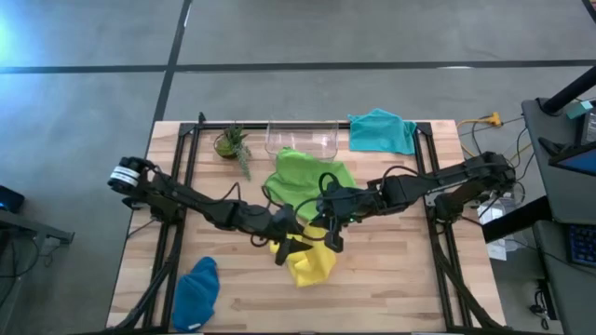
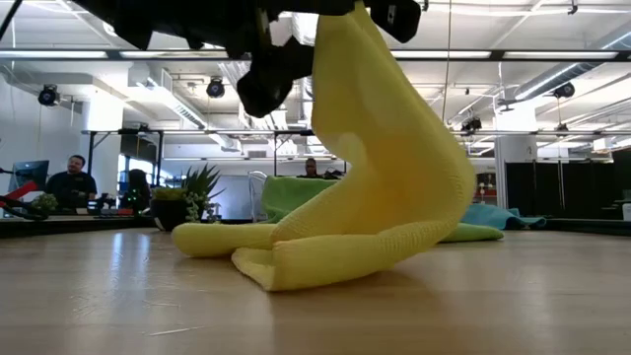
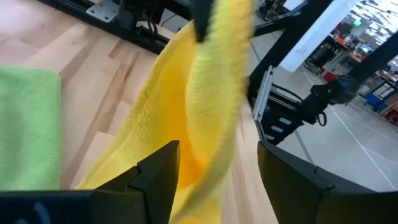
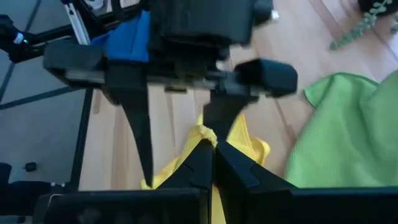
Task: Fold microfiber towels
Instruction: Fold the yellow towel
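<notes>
The yellow towel [image 2: 394, 177] hangs from my right gripper [image 4: 214, 158], which is shut on it above the table's middle. Its lower end [image 2: 296, 261] lies bunched on the wood. My left gripper [image 3: 217, 180] is open beside it, one finger on each side of the hanging cloth [image 3: 211, 93]. The lime green towel [image 1: 307, 181] lies spread just beyond, toward the far edge. The teal towel [image 1: 382, 130] lies at the far right. The dark blue towel [image 1: 197, 290] lies crumpled at the near left. My right gripper pinches the yellow towel's top part [image 4: 208, 135] between its two shut fingers, slanting down from the table's right side. The towel hangs below the fingers, slack, with its lower end on the table. One layer or several, I cannot tell. Whether my left gripper touches the hanging cloth I cannot tell.
A clear plastic bin [image 1: 303, 138] stands at the far edge behind the lime green towel, with a small potted plant [image 1: 233, 144] to its left. Bare wood [image 1: 391, 279] lies at the near right. People sit in the room beyond the table.
</notes>
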Tool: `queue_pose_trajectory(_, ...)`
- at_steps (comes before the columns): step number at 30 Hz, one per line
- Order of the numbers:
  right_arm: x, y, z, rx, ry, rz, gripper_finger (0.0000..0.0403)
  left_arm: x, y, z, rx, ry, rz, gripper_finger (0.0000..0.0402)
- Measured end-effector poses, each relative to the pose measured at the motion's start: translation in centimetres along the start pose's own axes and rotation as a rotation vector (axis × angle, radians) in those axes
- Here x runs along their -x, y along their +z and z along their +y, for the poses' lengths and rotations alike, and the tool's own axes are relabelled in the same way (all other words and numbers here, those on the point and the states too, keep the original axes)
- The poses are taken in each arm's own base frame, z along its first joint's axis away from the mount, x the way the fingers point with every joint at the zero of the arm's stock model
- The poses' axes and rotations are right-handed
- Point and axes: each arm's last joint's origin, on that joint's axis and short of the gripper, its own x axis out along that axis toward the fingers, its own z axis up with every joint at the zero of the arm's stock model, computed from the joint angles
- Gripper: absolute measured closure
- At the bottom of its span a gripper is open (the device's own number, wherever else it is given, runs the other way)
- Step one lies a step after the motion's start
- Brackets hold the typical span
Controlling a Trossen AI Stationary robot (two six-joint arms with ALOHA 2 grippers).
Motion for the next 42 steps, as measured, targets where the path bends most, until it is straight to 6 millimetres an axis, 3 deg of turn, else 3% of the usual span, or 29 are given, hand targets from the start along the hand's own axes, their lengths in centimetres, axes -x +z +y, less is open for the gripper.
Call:
queue_pose_trajectory(4, 0.4, 0.2, -0.2, 0.002, -0.026, 0.016, 0.0394, -0.4, 0.1, -0.1, 0.035, -0.002, -0.003, 0.0212)
queue_pose_trajectory(12, 2.2, 1.1, -1.1, -0.011, -0.101, -0.03, 0.0394, -0.4, -0.3, 0.1, 0.052, 0.005, 0.034, 0.0294)
queue_pose_trajectory(17, 3.9, 1.7, -1.7, -0.028, -0.137, -0.092, 0.0394, -0.5, -0.5, 0.2, 0.052, 0.011, 0.045, 0.0323)
queue_pose_trajectory(32, 9.2, 1.9, -2.5, -0.028, -0.23, -0.191, 0.0394, -0.4, -1.3, 0.7, 0.072, 0.058, 0.114, 0.0327)
queue_pose_trajectory(42, 10.1, 1.4, -3.0, -0.022, -0.294, -0.165, 0.0394, -0.4, -1.5, 0.8, 0.097, 0.072, 0.133, 0.0327)
